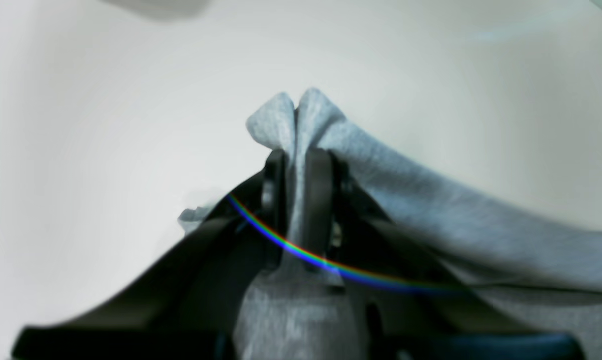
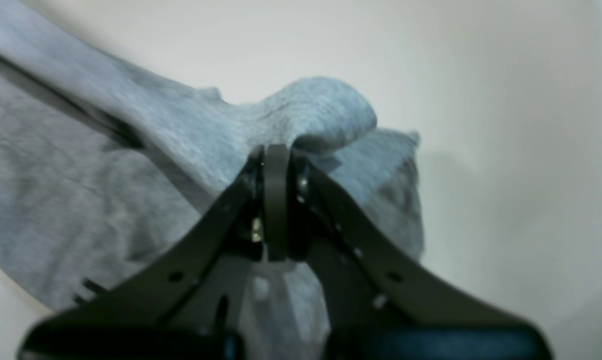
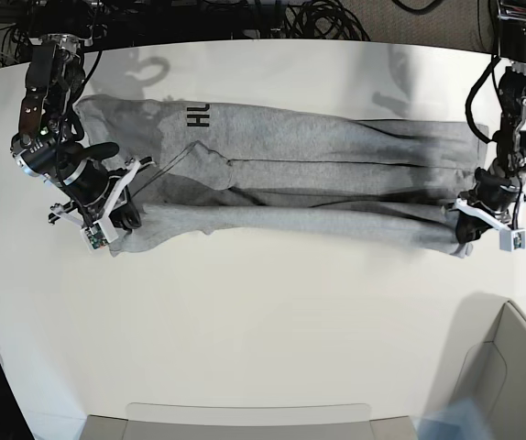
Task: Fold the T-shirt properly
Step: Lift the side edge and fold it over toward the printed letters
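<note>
Basically both grippers clamped on T-shirt [image 3: 318, 170]: left gripper [image 1: 296, 155] and right gripper [image 2: 276, 152] each pinch a bunched end; soft, limp, sags between holds, grip folded edges

A broad white bench [image 3: 272, 312] fills the view. Black cables [image 3: 290, 18] lie bundled beyond its far edge. A grey plastic bin [image 3: 506, 376] sits at its near corner.

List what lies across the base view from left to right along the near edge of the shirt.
right gripper, shut on the shirt's end → T-shirt, stretched across the white table → left gripper, pinching the other end → grey bin at the far right corner.
</note>
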You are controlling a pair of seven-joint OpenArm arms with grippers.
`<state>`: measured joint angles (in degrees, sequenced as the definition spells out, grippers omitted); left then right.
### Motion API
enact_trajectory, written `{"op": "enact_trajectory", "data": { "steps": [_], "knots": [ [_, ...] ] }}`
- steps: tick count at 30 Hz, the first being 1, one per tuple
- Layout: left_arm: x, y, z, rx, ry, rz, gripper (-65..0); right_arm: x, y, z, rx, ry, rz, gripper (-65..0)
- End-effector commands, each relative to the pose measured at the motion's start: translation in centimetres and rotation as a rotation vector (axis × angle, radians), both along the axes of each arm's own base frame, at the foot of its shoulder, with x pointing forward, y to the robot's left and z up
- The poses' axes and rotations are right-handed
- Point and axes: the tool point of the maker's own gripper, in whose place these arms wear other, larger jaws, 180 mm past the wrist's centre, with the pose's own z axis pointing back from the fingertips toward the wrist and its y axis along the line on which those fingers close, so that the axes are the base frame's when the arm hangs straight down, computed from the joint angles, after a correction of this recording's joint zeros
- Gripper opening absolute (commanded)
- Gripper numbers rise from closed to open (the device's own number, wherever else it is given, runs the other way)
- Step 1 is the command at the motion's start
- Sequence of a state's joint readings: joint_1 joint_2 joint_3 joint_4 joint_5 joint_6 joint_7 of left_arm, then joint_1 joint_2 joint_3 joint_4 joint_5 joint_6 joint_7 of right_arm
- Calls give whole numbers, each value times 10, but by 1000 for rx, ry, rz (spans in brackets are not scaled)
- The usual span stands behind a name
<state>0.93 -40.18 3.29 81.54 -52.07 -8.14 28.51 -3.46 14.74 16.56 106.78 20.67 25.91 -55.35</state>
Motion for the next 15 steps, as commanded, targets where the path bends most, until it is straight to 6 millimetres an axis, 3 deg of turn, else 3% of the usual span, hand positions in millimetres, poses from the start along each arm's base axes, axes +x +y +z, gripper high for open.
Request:
{"op": "enact_trajectory", "data": {
  "steps": [1,9,15],
  "knots": [
    [4,6,13,18,-34,-3,-586,4,-6,15,-15,-39,-3,-650],
    [-14,-6,6,19,-12,-33,-586,-13,-18,16,-71,-12,-21,-650],
    [-32,11,15,32,8,17,-586,-37,-12,10,-85,11,0,-650]
  ]
}}
